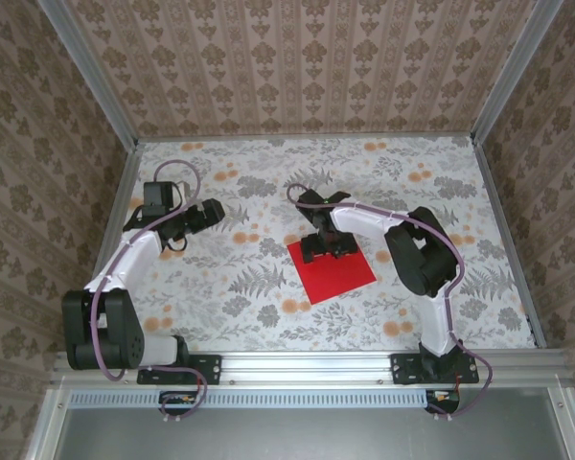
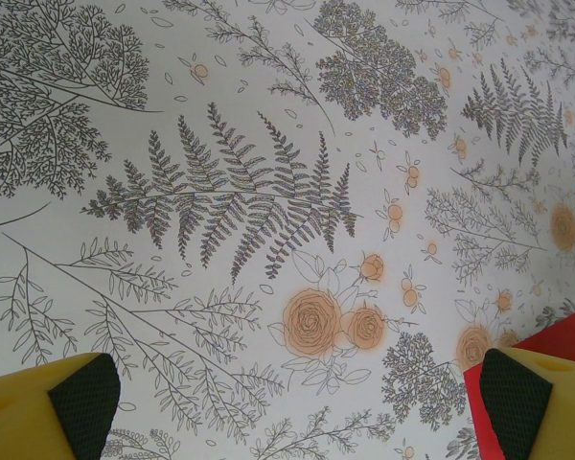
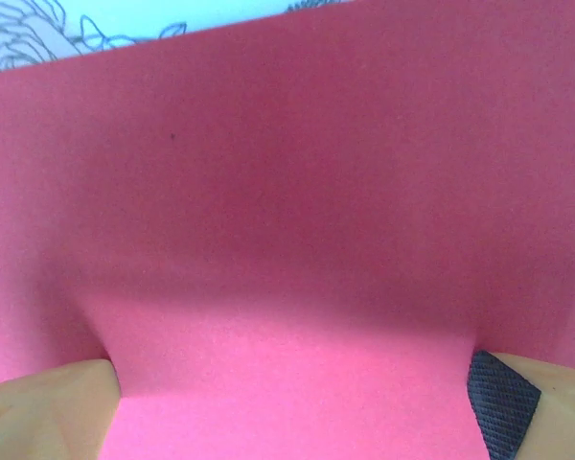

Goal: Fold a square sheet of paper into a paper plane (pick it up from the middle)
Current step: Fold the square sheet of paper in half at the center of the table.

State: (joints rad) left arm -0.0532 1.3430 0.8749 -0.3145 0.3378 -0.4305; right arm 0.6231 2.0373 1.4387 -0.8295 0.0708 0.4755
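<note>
Red and flat, the square sheet of paper (image 1: 337, 271) lay mid-table (image 1: 259, 172). The right pincer (image 1: 328, 247) pressed its 12 o'clock half, jaws apart. The left pincer (image 1: 206, 213), at the sheet's 10 o'clock, hung spread too. Closing slowly should gather the middle evenly.
</note>
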